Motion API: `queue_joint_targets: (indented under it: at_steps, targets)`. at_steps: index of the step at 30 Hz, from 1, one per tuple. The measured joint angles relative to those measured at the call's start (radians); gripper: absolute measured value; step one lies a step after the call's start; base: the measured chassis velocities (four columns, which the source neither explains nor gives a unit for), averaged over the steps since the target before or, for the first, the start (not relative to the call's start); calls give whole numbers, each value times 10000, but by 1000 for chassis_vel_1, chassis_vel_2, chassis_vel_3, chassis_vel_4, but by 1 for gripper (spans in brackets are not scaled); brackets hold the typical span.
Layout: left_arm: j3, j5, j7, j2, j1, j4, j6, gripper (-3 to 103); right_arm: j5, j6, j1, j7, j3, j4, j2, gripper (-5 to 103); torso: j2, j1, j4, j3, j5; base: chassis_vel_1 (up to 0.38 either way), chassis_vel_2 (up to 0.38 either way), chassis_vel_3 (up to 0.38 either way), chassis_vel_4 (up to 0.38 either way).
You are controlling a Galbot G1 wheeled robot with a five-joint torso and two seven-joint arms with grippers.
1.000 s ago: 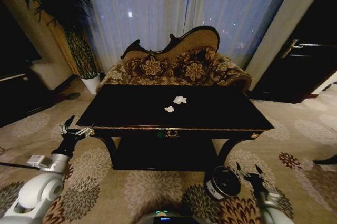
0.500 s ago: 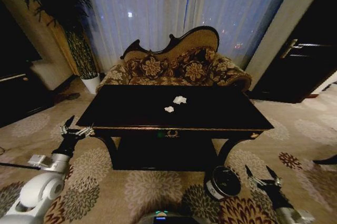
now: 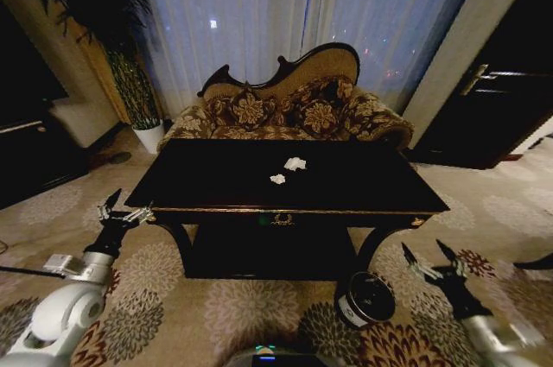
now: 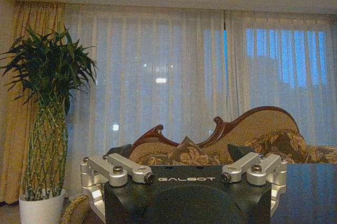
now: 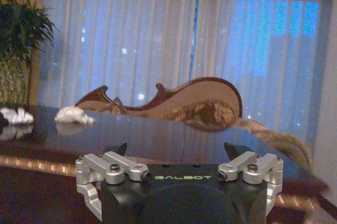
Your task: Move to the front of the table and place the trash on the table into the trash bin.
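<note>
The glossy black table (image 3: 216, 179) with gold trim stands straight ahead of me, and its top also shows in the right wrist view (image 5: 174, 139). Two white paper lumps of trash lie near its middle, one farther back (image 3: 295, 163) (image 5: 73, 114) and one nearer (image 3: 277, 179) (image 5: 16, 116). On the carpet by the table's front right leg stands the dark round trash bin (image 3: 366, 298). My left gripper (image 3: 128, 205) hovers open off the table's front left corner. My right gripper (image 3: 425, 251) (image 5: 176, 150) is open, raised to about tabletop height to the right of the bin, with nothing in it.
A patterned sofa (image 3: 285, 112) stands behind the table in front of sheer curtains. At the back left a tall plant rises from a white pot (image 3: 149, 136) (image 4: 39, 208). A dark cabinet (image 3: 26, 155) is at the left and a dark door (image 3: 497, 108) at the right. Patterned carpet surrounds the table.
My right gripper has risen and swung out to the right, away from the bin's side. The left arm, the paper lumps and the bin have stayed put.
</note>
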Motion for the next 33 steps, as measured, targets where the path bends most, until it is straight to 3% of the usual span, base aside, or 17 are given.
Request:
queue_joint_targets:
  at_steps: [8,17,23,33]
  targets:
    - [-1,116,11,-176,156,-78,-53,100,-213,-1381,958,1099,-520,1145,-1160,100,0,0,1,0,-1,0,0,0,0]
    - [-36,281,3,-202,260,-222,-71,100,-807,-1865,2024,1741,-1963,1278,-2054,100,0,1,-1,1,0,0,0,0,0]
    - [-143,250,-13,-212,371,-323,-69,100,-682,-2051,2980,1972,-2892,1149,-2967,100,-1,1,-1,1,-2,0,0,0,0]
    - [-478,298,258,-210,719,-463,129,100,-259,-2359,5025,2234,-4848,516,-3731,100,-1,0,1,0,-1,0,0,0,0]
